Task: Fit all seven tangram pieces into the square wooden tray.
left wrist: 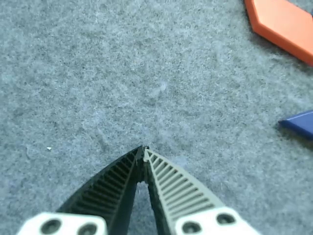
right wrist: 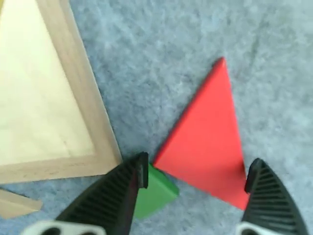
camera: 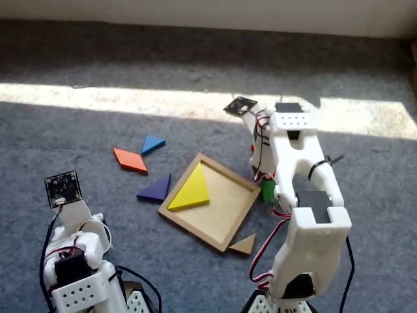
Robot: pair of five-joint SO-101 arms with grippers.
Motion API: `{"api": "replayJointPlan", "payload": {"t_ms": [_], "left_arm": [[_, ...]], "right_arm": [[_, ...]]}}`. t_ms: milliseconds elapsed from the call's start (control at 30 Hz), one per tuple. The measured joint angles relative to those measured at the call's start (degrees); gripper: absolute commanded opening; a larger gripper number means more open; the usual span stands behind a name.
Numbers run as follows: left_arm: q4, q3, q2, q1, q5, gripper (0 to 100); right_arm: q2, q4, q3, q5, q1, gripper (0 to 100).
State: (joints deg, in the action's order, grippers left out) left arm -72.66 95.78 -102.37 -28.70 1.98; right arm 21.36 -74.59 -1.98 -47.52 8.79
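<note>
**One piece in the tray, six on the carpet**

Closest in, the left claw (left wrist: 145, 150) is pinched tight with nothing in it. It points down at the grey carpet (camera: 78, 130). A bit farther out, a tan triangle (camera: 243, 245) lies just outside the near corner of the wooden tray (camera: 225, 208). Inside the tray is one yellow triangle (camera: 191, 191), in the half on the left arm's side. At the tray's other side, the right claw (right wrist: 198, 171) is spread wide and holds nothing. A red triangle (right wrist: 205, 137) lies on the carpet under the gap between its fingers. A green piece (right wrist: 155, 193) sits right beside the red one, under one finger. A dark blue triangle (camera: 156, 189) lies close to the tray's rim on the left arm's side. Farther back lie an orange piece (camera: 130, 160) and, farthest of all, a small blue triangle (camera: 152, 144), near each other but apart
</note>
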Motion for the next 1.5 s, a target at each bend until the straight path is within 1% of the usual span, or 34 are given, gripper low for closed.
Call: {"api": "replayJointPlan", "payload": {"t_ms": [400, 667, 900, 967, 1067, 1133, 1333, 1500], "left_arm": [[0.0, 0.0, 0.0, 0.0, 0.0, 1], [0.0, 0.0, 0.0, 0.0, 0.0, 1], [0.0, 0.0, 0.0, 0.0, 0.0, 1], [0.0, 0.0, 0.0, 0.0, 0.0, 1], [0.0, 0.0, 0.0, 0.0, 0.0, 1], [0.0, 0.0, 0.0, 0.0, 0.0, 1], [0.0, 0.0, 0.0, 0.0, 0.0, 1], [0.0, 0.0, 0.0, 0.0, 0.0, 1]], "right_arm": [[0.0, 0.44, -0.7, -6.77, 0.0, 31.0], [6.77, 0.44, 0.79, -8.18, -0.53, 30.7], [7.65, 0.35, 2.2, -8.26, -1.49, 30.6], [7.65, 0.35, 2.2, -8.26, -1.49, 27.4], [7.65, 0.44, 2.46, -8.26, -1.58, 18.0], [8.0, 0.88, 3.34, -8.26, -2.02, 13.6], [8.44, 0.97, 4.31, -8.26, -2.64, 12.8], [8.88, -4.92, 9.23, -8.26, -2.73, 12.8]]}}
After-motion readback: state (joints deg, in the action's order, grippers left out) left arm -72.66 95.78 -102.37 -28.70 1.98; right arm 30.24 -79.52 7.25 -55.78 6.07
